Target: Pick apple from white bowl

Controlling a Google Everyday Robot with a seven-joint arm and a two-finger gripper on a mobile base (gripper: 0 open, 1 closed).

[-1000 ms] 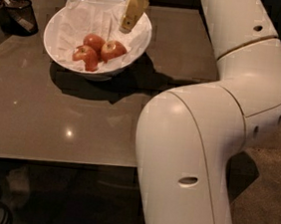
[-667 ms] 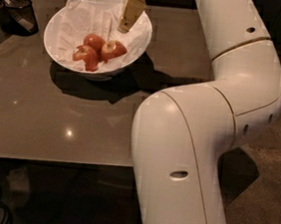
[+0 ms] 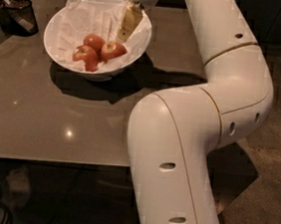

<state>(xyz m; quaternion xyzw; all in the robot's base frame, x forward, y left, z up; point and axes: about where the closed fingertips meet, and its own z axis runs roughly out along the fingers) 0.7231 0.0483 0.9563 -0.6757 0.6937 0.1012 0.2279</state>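
You are holding the gripper (image 3: 124,31) just over the apple (image 3: 112,50) in the white bowl (image 3: 51,44); grasping and lifting are remaining, and I cannot tell the jaws' spread.

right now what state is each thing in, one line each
apple: lying in the bowl, stem hollow up, not gripped
white bowl: upright on the table, paper-lined, holding three apples
other two apples: lying in the bowl, left of the first
gripper: reaching down inside the bowl, tips just above the apple
dark mesh cup: upright at the table's far left corner
table: bearing the bowl and the cup
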